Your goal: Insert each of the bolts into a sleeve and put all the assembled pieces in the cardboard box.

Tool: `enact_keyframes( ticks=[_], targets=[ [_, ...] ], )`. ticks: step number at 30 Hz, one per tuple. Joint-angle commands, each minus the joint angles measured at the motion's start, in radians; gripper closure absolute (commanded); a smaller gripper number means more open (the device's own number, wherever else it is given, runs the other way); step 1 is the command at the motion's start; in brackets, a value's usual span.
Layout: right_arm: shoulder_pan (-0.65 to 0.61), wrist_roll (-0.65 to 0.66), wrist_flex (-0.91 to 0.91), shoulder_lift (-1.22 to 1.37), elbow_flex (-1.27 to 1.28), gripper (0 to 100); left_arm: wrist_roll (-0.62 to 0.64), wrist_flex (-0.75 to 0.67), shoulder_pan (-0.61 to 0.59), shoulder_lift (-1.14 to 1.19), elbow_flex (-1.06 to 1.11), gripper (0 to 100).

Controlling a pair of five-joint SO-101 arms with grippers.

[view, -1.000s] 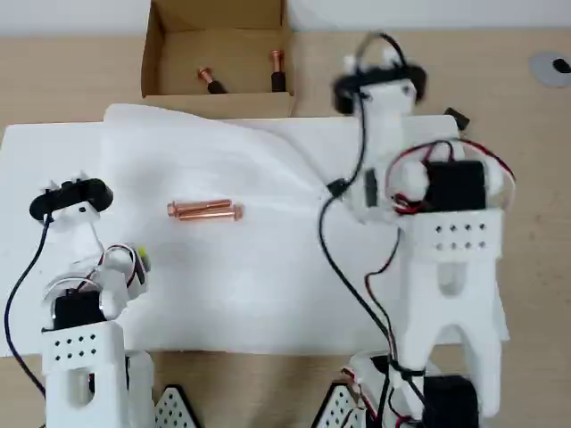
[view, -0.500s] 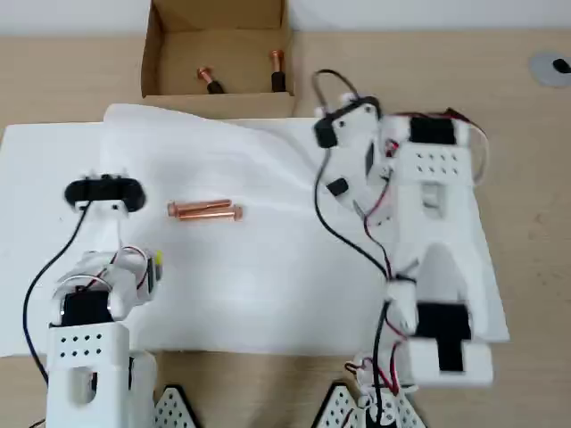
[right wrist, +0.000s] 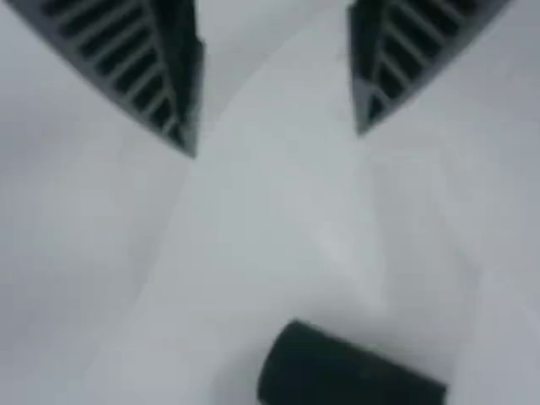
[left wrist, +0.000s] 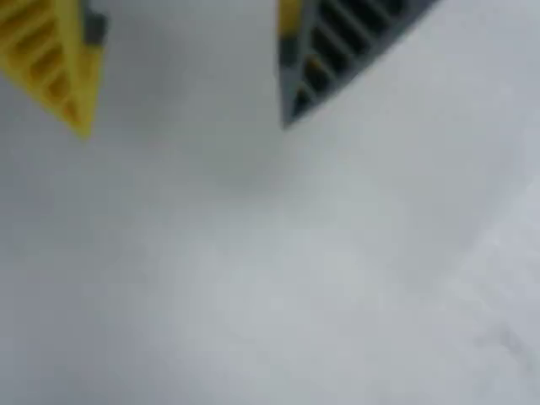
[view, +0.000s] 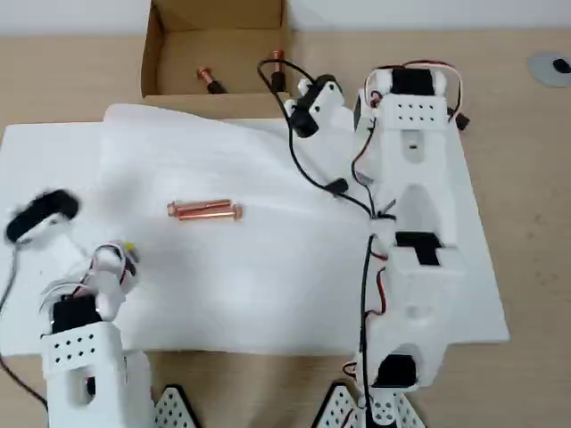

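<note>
Left end effector (left wrist: 181, 126) and right end effector (right wrist: 274, 143) gape, ribbed triangular fingers (right wrist: 156, 76) over white sheet (right wrist: 287, 245).

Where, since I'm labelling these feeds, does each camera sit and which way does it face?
High view: fixed above the table, looking down on the white sheet, cardboard box and copper bolts; left arm and right arm show.
Left wrist view: on the left arm, facing the sheet; the left hand shows, open.
Right wrist view: on the right arm, facing the sheet and a dark cylinder; the right hand shows, open.
All share the white sheet.
</note>
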Motion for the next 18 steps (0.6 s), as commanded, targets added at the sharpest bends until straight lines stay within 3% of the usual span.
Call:
enact_keyframes(
  ticks=[1,6,12,18],
  targets=[
    [-0.015,0.077,0.015,0.031,-0.073,83.6,0.137,-0.023,-0.063,-0.005,-0.009,84],
    [-0.059,0.157,0.017,0.065,-0.071,82.9,0.146,-0.021,-0.071,-0.005,-0.011,84],
    [-0.145,0.235,0.017,0.064,-0.071,71.8,0.146,-0.021,-0.066,-0.005,-0.014,84],
    [-0.15,0.311,0.017,0.07,-0.064,71.2,0.146,-0.023,-0.069,-0.005,-0.011,84]
  ],
)
